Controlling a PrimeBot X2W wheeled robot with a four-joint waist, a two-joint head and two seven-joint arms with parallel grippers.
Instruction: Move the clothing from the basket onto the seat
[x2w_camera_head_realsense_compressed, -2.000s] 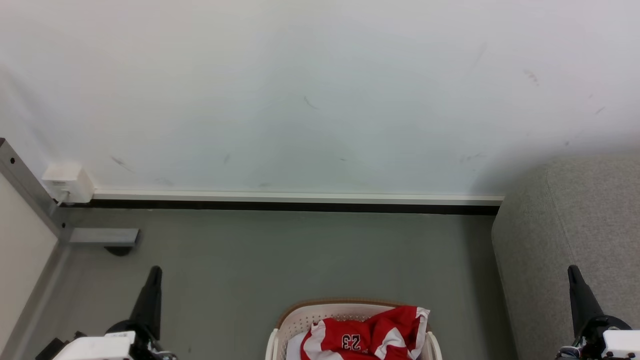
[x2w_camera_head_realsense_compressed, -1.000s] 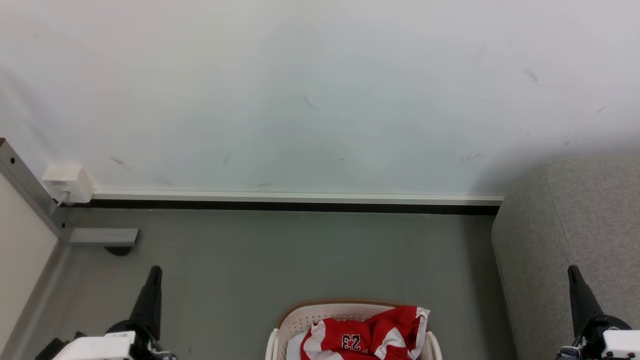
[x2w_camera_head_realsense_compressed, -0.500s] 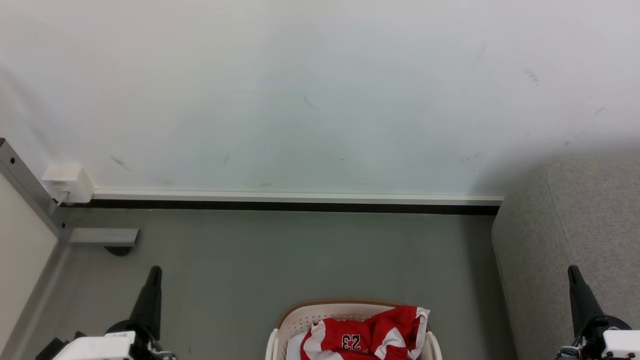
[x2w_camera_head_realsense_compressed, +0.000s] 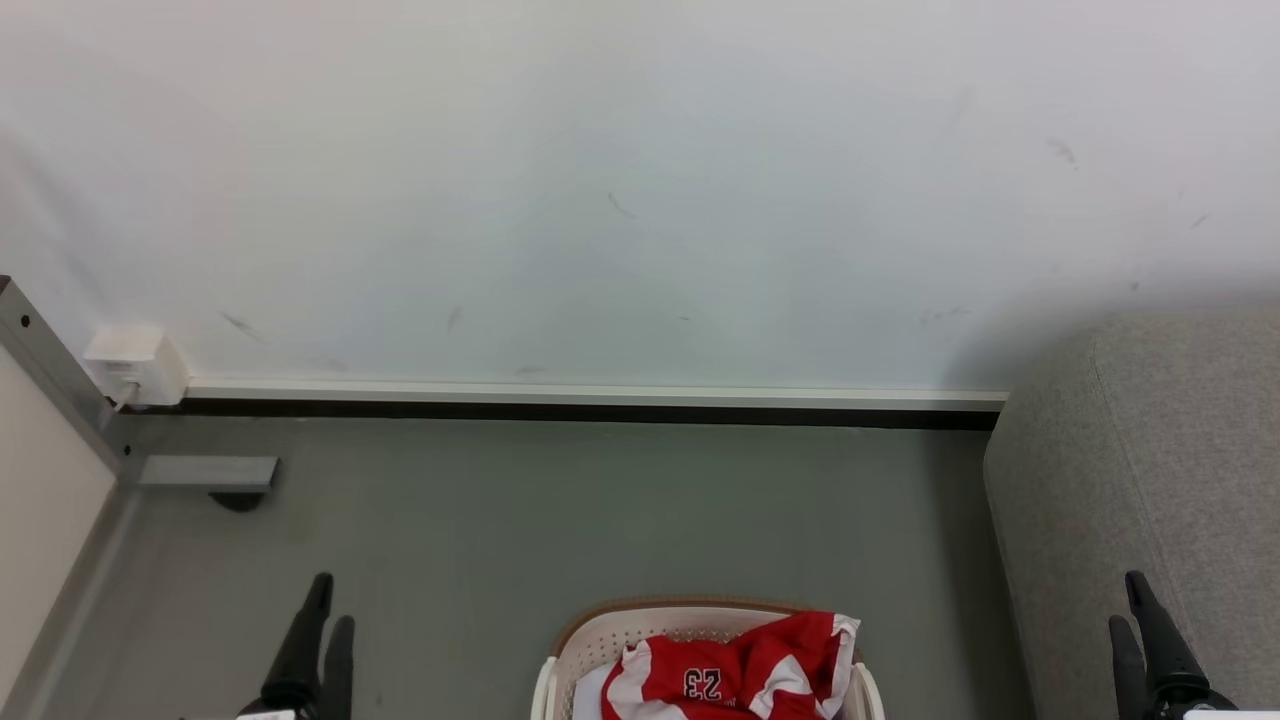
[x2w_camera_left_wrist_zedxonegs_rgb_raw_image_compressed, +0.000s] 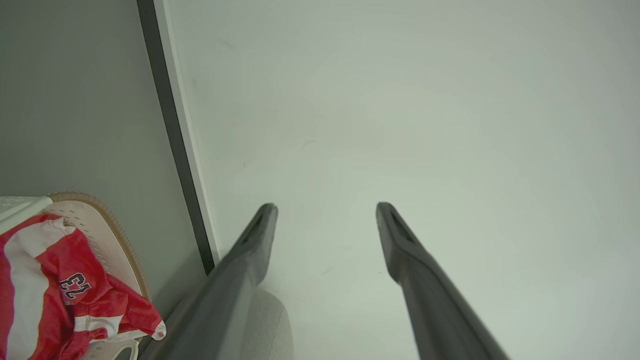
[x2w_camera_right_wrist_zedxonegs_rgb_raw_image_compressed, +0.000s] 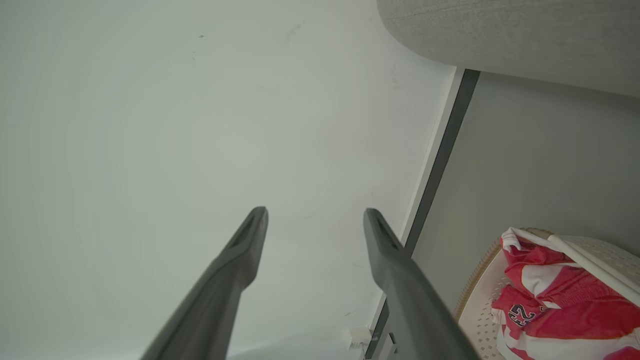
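Note:
The clothing (x2w_camera_head_realsense_compressed: 735, 680), a red jersey with white panels and a dark 23, lies crumpled in the cream basket (x2w_camera_head_realsense_compressed: 600, 640) at the bottom centre of the head view. The light grey seat (x2w_camera_head_realsense_compressed: 1150, 450) rises at the right. My left gripper (x2w_camera_head_realsense_compressed: 330, 605) is at the lower left and my right gripper (x2w_camera_head_realsense_compressed: 1125, 600) at the lower right, both well away from the basket. Each is open and empty, as the left gripper (x2w_camera_left_wrist_zedxonegs_rgb_raw_image_compressed: 326, 205) and right gripper (x2w_camera_right_wrist_zedxonegs_rgb_raw_image_compressed: 315, 210) show in their wrist views. Both wrist views catch the clothing (x2w_camera_left_wrist_zedxonegs_rgb_raw_image_compressed: 75, 285) (x2w_camera_right_wrist_zedxonegs_rgb_raw_image_compressed: 550, 300) in the basket (x2w_camera_left_wrist_zedxonegs_rgb_raw_image_compressed: 115, 235) (x2w_camera_right_wrist_zedxonegs_rgb_raw_image_compressed: 595, 250).
A white wall with a dark skirting strip (x2w_camera_head_realsense_compressed: 600, 410) runs behind the grey floor. A white socket box (x2w_camera_head_realsense_compressed: 135, 365) and a metal frame foot (x2w_camera_head_realsense_compressed: 205, 472) sit at the far left. A pale cloth (x2w_camera_head_realsense_compressed: 590, 695) peeks from under the jersey.
Both grippers have opened: each showed one closed dark point before, and now two separate fingers. Both sit lower in the head view. The basket and clothing have not moved.

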